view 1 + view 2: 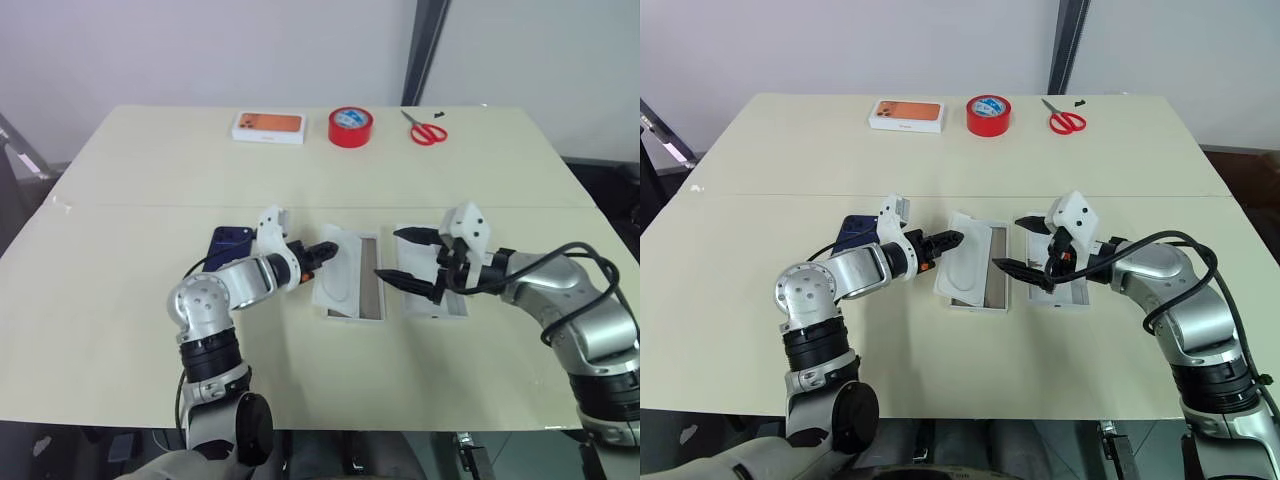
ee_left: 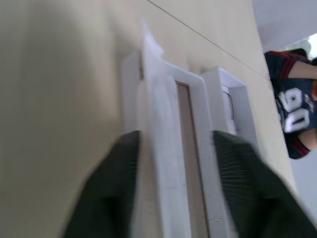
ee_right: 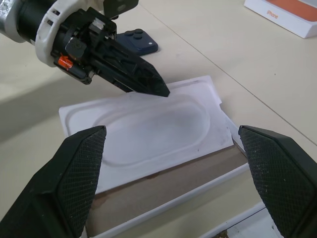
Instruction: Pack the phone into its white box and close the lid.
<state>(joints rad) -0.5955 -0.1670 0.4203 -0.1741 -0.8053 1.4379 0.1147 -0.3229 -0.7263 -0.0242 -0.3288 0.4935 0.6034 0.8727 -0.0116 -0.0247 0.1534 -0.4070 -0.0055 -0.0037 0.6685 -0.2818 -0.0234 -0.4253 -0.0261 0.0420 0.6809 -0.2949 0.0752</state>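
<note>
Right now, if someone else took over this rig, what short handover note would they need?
Left gripper: open, tips at the thin white insert tray, nothing held.
Right gripper: open wide, empty, above the lid.
The insert tray lies tilted across the white box, covering part of its brown floor.
The phone lies on the table behind the left arm, outside the box.
The lid lies just right of the box, inside up.
Done: nothing packed.
Left: seat the insert flat in the box, put the phone in, close the lid.
</note>
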